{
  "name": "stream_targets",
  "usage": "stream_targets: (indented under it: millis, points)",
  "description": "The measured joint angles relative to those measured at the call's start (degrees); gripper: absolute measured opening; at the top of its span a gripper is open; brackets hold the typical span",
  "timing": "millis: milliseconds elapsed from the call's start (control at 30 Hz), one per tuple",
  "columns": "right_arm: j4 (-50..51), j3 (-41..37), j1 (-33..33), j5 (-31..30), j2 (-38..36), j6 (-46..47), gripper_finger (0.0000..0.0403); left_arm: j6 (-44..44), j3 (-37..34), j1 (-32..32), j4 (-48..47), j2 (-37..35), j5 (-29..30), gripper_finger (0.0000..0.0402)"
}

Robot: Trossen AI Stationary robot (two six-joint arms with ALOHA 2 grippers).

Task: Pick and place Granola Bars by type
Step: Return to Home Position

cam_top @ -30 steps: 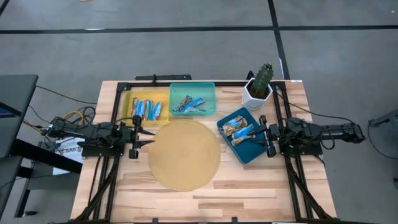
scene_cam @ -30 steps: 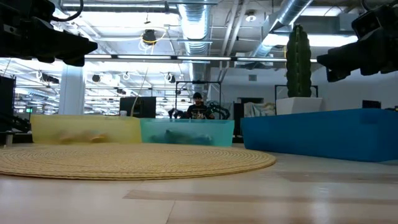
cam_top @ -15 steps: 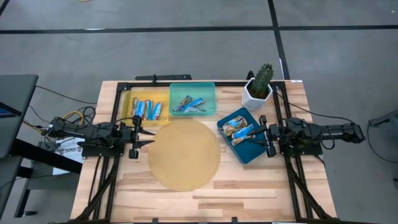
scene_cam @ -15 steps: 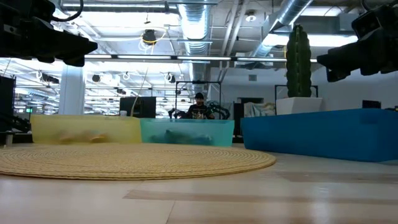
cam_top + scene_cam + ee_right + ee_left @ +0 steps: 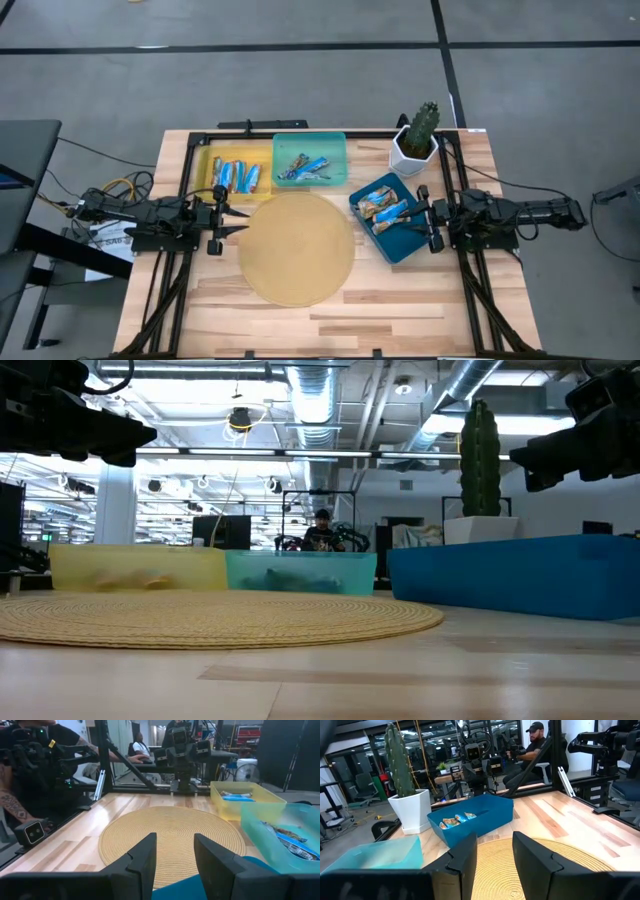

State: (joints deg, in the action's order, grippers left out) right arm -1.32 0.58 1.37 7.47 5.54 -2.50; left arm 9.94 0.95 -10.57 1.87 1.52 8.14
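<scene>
Yellow tray (image 5: 203, 168) holds Granola Bars (image 5: 236, 176) lengthwise front-to-back (left hand (image 5: 494, 839) and right hand (image 5: 174, 839) parted, empty).

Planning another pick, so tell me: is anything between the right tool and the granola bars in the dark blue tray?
Nothing visible does. The open right tool hangs at the dark blue tray's rim, with the granola bars lying just inside.

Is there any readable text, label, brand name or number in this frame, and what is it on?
No text here can be read.
Granola Bars: the wrapper print is too small to read.
Paper sheet at the left edge of the table: it has dark print, too blurred to read.
</scene>
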Motion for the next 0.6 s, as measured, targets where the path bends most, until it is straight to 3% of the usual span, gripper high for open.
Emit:
stream_targets:
  millis: [600]
  points:
    - [0.0,0.0,0.0,0.0,0.0,0.0,0.0124,0.3,0.0,0.0,0.0,0.0,0.0,0.0119]
